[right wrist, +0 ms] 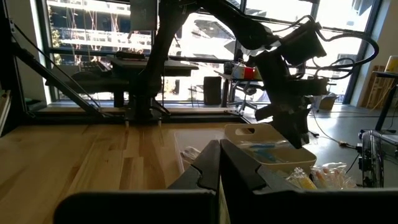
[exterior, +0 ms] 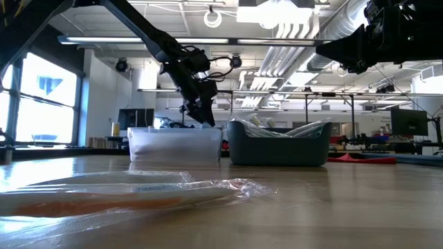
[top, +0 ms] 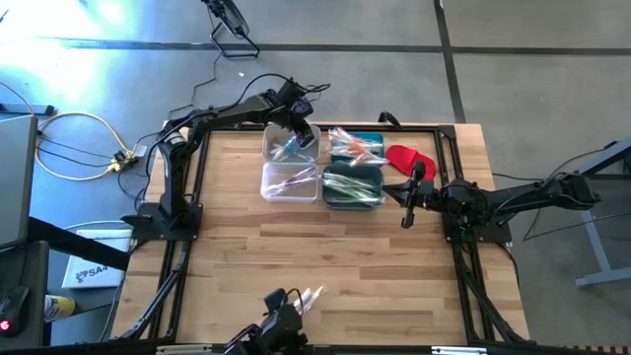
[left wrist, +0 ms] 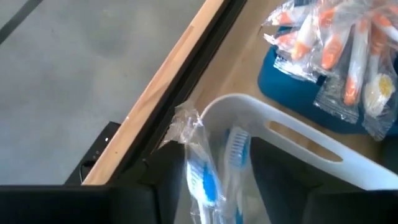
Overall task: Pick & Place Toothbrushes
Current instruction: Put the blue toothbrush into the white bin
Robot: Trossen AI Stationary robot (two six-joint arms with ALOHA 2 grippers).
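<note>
The left end effector (top: pixel 296 138) hangs over the clear plastic bin (top: pixel 267 144) at the far edge of the wooden bench (top: pixel 325 266), its fingers parted around a wrapped blue-and-white toothbrush (left wrist: pixel 205 180) that sits between them above the bin's white rim — whether the fingers grip it or have let go cannot be told. A second clear bin (top: pixel 289 182) stands just nearer, holding a few wrapped brushes; beside it a dark teal bin (top: pixel 352 187) holds green-accented ones, and behind that a blue bin (top: pixel 357 144) is heaped with orange-accented ones. A red cloth-like piece (top: pixel 404 156) lies near the bench's far right corner. The right end effector (top: pixel 409 209), clenched and empty, waits just right of the teal bin. Two more wrapped brushes lie near the bench's front edge. Risks, as judged here: the crinkled wrapper may cling to a finger and be lifted out again when the arm rises; the brush, poised close to the rim, may catch on it and tip outside the bin — toward the bench's far edge, where it could fall to the floor; and a hasty withdrawal could nudge the light bin itself.
</note>
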